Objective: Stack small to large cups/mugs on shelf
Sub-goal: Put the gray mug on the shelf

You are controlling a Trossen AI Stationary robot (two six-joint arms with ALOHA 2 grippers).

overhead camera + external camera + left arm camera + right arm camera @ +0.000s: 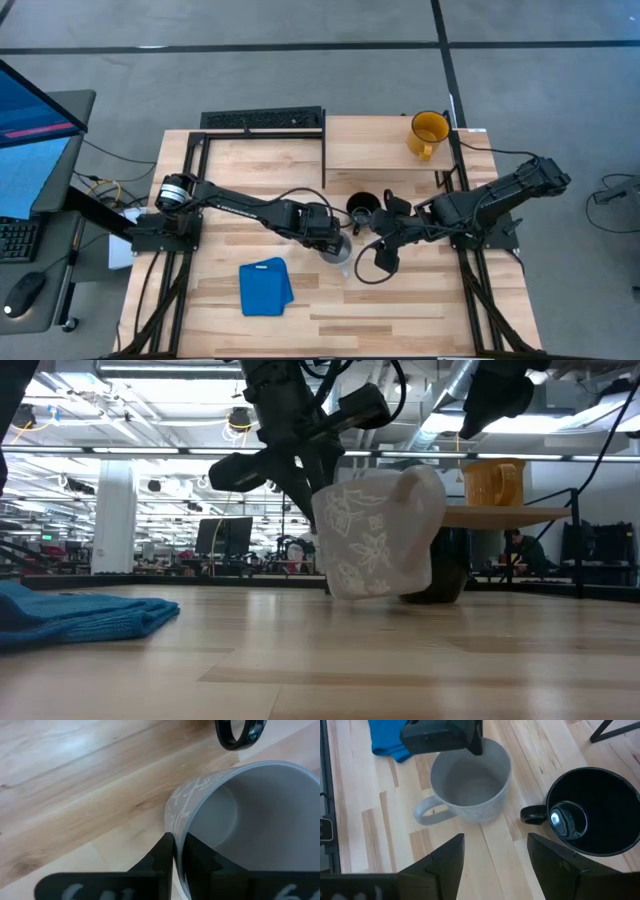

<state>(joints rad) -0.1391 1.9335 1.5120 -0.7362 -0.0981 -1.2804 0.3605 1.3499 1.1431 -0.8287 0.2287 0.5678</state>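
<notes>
Low view gives me the best look at the grey-white mug (pixel 380 535): pale body w/ a raised leaf-and-flower pattern, tilted, its lower edge clear of the tabletop (pixel 400 660). No brand or readable writing on any mug; the only marks I see are blurred pale characters on the finger mounts in the wrist views — can't read them. Left gripper (pixel 173 851) is pinched onto that mug's rim, one finger outside the wall and one inside; in the high view it's held over mid-table, just left of the black mug (pixel 362 208). The black mug is glossy, upright on the tabletop in front of the shelf (pixel 380 150), handle toward the grey-white mug in the right wrist view, the two near each other but apart. Right gripper (pixel 495 851) hangs over the gap between them w/ fingers spread wide, holding nothing. Yellow mug (pixel 428 132) stands on the shelf near its right end, handle toward the table front. Blue cloth (pixel 265 286) lies folded on the tabletop — well clear of the mugs.
</notes>
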